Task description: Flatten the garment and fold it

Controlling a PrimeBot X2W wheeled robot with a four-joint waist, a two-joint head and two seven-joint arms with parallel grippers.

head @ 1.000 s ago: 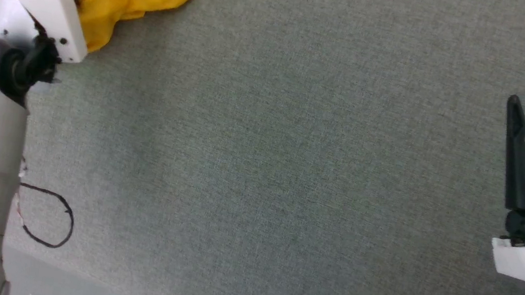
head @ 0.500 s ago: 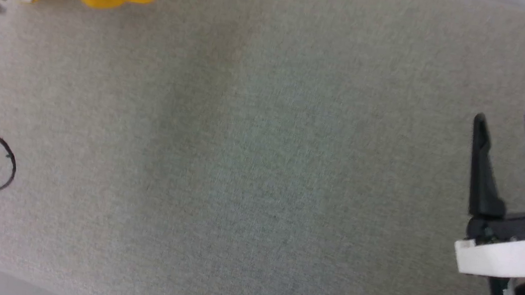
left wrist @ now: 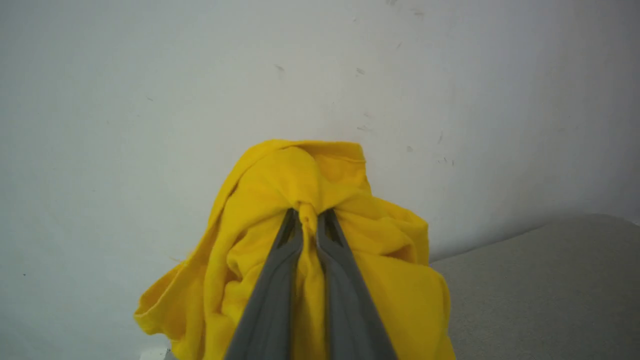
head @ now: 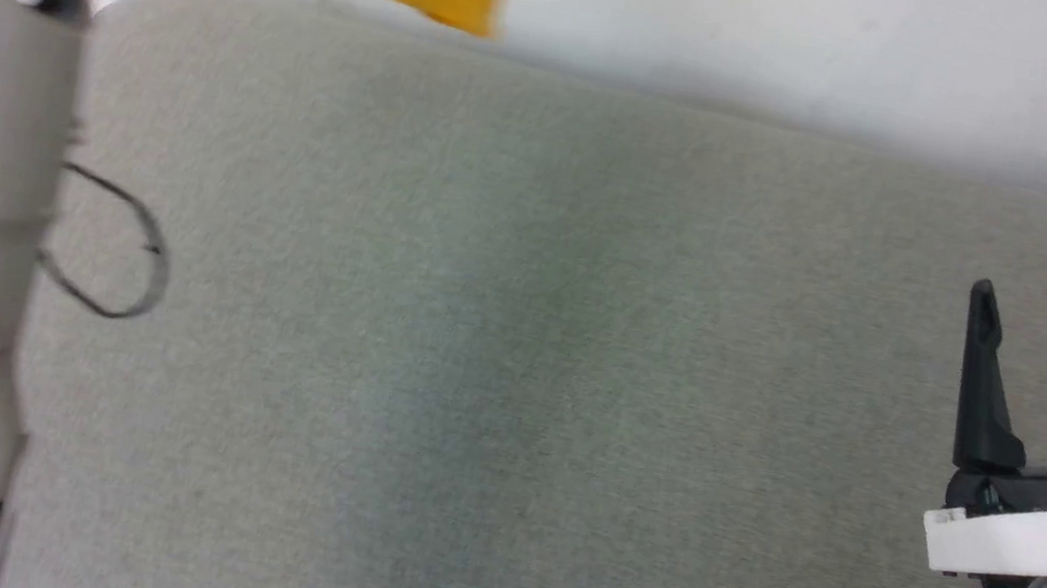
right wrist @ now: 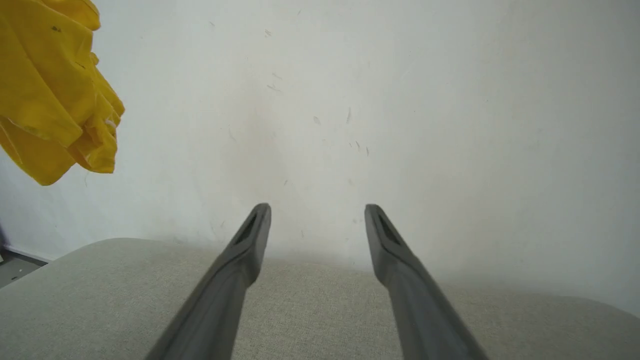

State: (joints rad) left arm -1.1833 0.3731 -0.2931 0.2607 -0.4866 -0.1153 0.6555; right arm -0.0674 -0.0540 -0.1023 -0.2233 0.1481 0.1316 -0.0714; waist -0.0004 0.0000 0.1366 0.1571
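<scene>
Two pincers are at work, and only one is carrying anything. The left pincer (left wrist: pixel 308 216) is pinching a gathered ridge of the yellow T-shirt (left wrist: pixel 250 220) between fingers pressed nearly together. Cloth is bulging past the tips and hanging in loose folds on both sides of them and beneath. The right pincer (head: pixel 1033 297) is standing spread with nothing between its fingers, over the grey fabric-covered bench (head: pixel 513 383). From it, the shirt is hanging high and well off to its left, against the white wall (right wrist: pixel 400 100), with its visible lower edge above the bench. No print is showing, so I cannot tell which part of the shirt is being gripped.

Judging by this, the step in hand is getting the bundle up so it can be spread flat; folding is a long way off. To do it well, the left pincer should be letting the cloth hang free until a hem or sleeve edge drops within reach. The right pincer should then be taking a single layer at an edge well apart from the left grip, not another bunched handful. Both should be drawing apart before lowering onto the bench. A thick pinch like this one risks trapping several layers and leaving twists.

Nothing here is serving as a container: the shirt is sitting in the left pincer's pinch alone.
</scene>
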